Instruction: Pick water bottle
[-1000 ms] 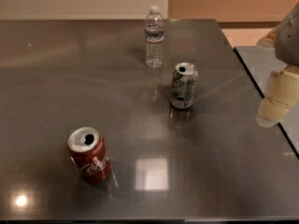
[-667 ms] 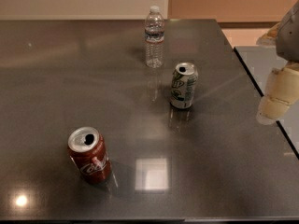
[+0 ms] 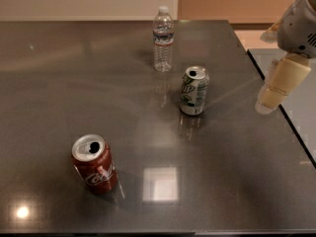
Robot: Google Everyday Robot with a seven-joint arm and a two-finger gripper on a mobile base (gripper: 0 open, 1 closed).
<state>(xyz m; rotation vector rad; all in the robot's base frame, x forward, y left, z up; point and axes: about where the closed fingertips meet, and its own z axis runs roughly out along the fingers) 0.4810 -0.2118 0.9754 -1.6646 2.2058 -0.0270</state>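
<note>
**Camera view.** My claw (image 3: 272, 95) hangs at the picture's right, over the edge of the desk (image 3: 69, 88) and above its surface, holding nothing. It stands wide open.

The water bottle (image 3: 163, 39) stands upright and capped near the far edge of the desk, well apart from my claw. The green-white can (image 3: 193, 91) stands upright between the two, nearer the bottle. The red cola can (image 3: 94, 165) stands alone toward the near left, away from any line I would take.

Against a second ago, my claw has shifted a little up the picture and leftward, toward the bottle's end of the desk. The bottle and both cans have not moved.

I read this as the opening of the approach, with the reach barely begun and no grasp yet. The straight line to the bottle runs close past the green-white can, so I judge the approach should clear it.
</note>
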